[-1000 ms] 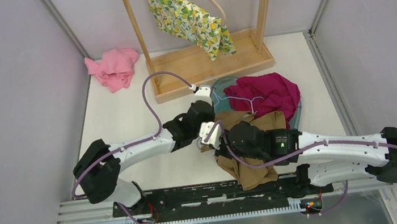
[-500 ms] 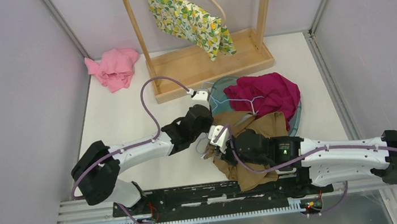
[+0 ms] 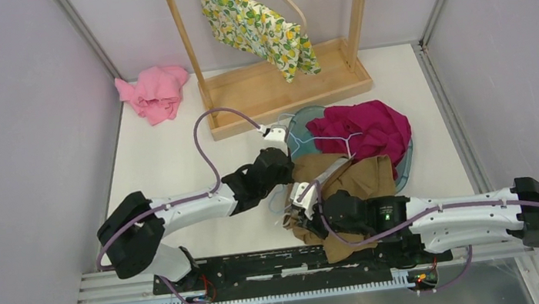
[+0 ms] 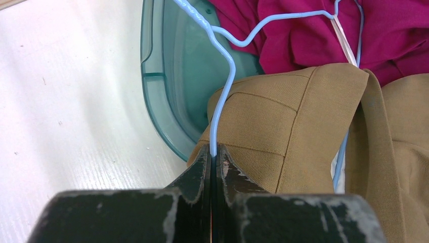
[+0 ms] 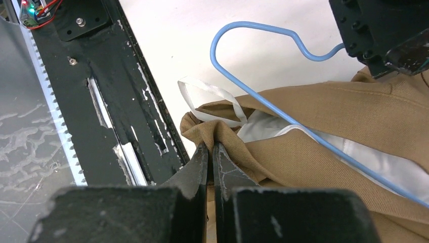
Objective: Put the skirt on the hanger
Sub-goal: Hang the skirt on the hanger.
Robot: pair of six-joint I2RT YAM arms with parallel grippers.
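Left gripper point(image 4: 213, 151) is clamped shut on the wire of the light-blue hanger point(image 4: 223, 101). Right gripper point(image 5: 210, 147) is pinched shut on a bunched edge of the tan skirt point(image 5: 324, 101), just beside a white ribbon loop point(image 5: 207, 93). Skirt is laid on the table point(image 3: 166, 157) between the arms, draped partly over the rim of a teal tub point(image 4: 152, 86) and touching a magenta garment point(image 4: 303, 35), with the hanger wire run across its white lining.

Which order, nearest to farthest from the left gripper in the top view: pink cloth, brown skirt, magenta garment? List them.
1. Brown skirt, directly beside the left gripper, on its right.
2. Magenta garment, farther back and right.
3. Pink cloth, in the far-left corner.
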